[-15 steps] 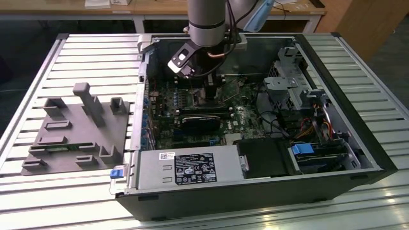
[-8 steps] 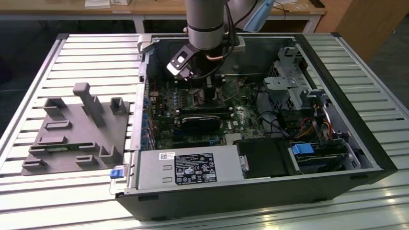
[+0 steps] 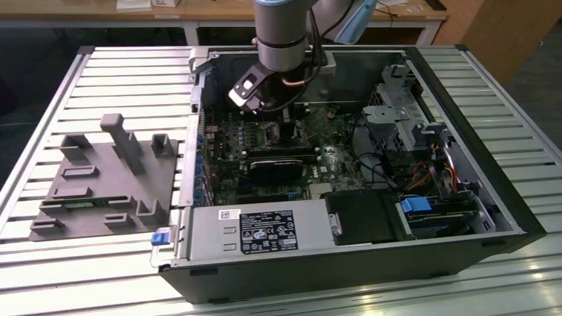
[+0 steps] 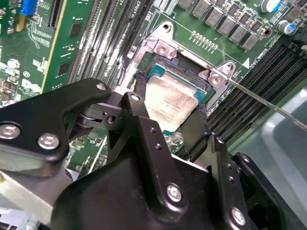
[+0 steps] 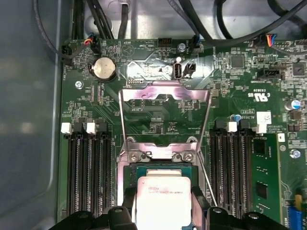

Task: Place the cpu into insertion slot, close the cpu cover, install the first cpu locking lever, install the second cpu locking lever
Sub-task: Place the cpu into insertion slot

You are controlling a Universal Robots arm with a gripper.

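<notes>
The cpu (image 4: 171,99), a pale silvery-tan square chip, sits between my gripper's (image 4: 168,114) two black fingers (image 4: 137,105), which press on its opposite edges. It lies level in or just above the insertion slot (image 4: 162,47), whose silvery rim and black inner frame show around it. In the first wrist view the cpu (image 5: 163,197) and gripper (image 5: 164,205) appear over the insertion slot (image 5: 158,154). The cpu cover (image 5: 165,91) is swung open, away from the socket. Two thin wire levers (image 5: 121,125) stand raised at its sides. In the exterior view the gripper (image 3: 278,129) reaches down into the computer case.
Memory slots (image 5: 86,172) flank the socket on both sides. A black rectangular block (image 3: 279,166) lies on the motherboard beside the gripper. The power supply (image 3: 263,230) and drive bays (image 3: 439,210) line the case. A grey fixture (image 3: 105,178) sits at the exterior view's left.
</notes>
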